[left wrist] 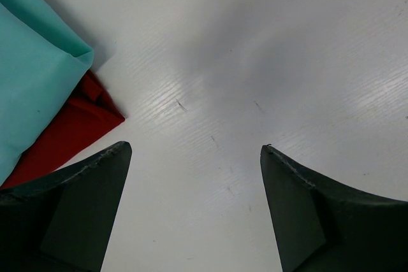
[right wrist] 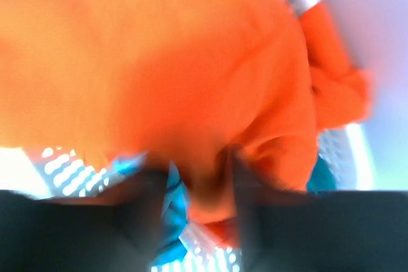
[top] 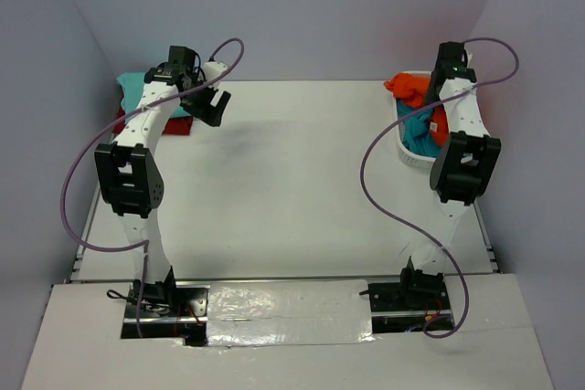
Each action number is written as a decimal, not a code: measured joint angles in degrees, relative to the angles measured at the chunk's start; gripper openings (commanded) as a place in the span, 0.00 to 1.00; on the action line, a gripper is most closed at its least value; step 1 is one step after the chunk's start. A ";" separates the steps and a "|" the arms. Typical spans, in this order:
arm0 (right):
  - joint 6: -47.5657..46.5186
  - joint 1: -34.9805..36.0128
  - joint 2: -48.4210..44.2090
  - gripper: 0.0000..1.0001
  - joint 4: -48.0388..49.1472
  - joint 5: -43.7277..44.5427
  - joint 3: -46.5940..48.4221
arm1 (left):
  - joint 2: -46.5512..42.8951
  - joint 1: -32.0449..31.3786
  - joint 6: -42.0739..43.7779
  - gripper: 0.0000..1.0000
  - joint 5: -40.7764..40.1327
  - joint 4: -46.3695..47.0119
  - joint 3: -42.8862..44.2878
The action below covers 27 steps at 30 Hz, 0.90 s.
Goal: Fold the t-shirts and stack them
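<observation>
Orange shirt (right wrist: pixel 159 62) lies in the basket (top: pixel 416 158) at the far right corner of the bench (top: pixel 292 189), while a folded pair is parked at the far left.

The right pincer (right wrist: pixel 199 164) is seen at a bunched fold of orange cloth, though the wrist view is blurred and whether it has a hold, or how firm, cannot be judged. The teal shirt (top: pixel 419 130) is tucked beneath it in the basket. The left pincer (left wrist: pixel 194 151) is held wide and released, nothing in it, hovering over bare bench just beside the mint shirt (left wrist: pixel 32 81), which is laid on the dark red shirt (left wrist: pixel 64 132). Light, limp, drapey cloth is to be expected: no weight, but it can snag on the mesh or drag the teal one along. A hem or shoulder seam is judged the better hold for spreading it flat.
</observation>
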 measured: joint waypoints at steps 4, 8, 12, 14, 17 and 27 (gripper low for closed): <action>-2.56 -0.33 -7.08 0.65 1.86 -2.58 -0.44 | -0.02 0.00 0.02 0.95 0.02 -0.15 -0.02; -3.41 -1.05 -7.06 0.65 3.56 -7.17 2.47 | -0.04 0.00 0.13 0.95 0.02 -0.15 -0.09; -3.17 -2.19 -1.70 0.70 3.80 -13.42 3.48 | -0.76 0.00 1.03 0.95 -0.07 -0.09 -1.40; -2.82 -2.54 1.14 0.67 3.87 -16.33 2.89 | -1.36 0.00 1.36 0.95 -0.17 -0.07 -2.62; -2.32 -2.71 3.91 0.57 3.78 -18.53 1.79 | -1.88 0.00 1.46 0.95 -0.50 -0.07 -3.98; -1.16 -2.73 5.44 0.00 5.18 -15.80 1.73 | -1.90 0.00 1.44 0.95 -0.70 -0.15 -4.15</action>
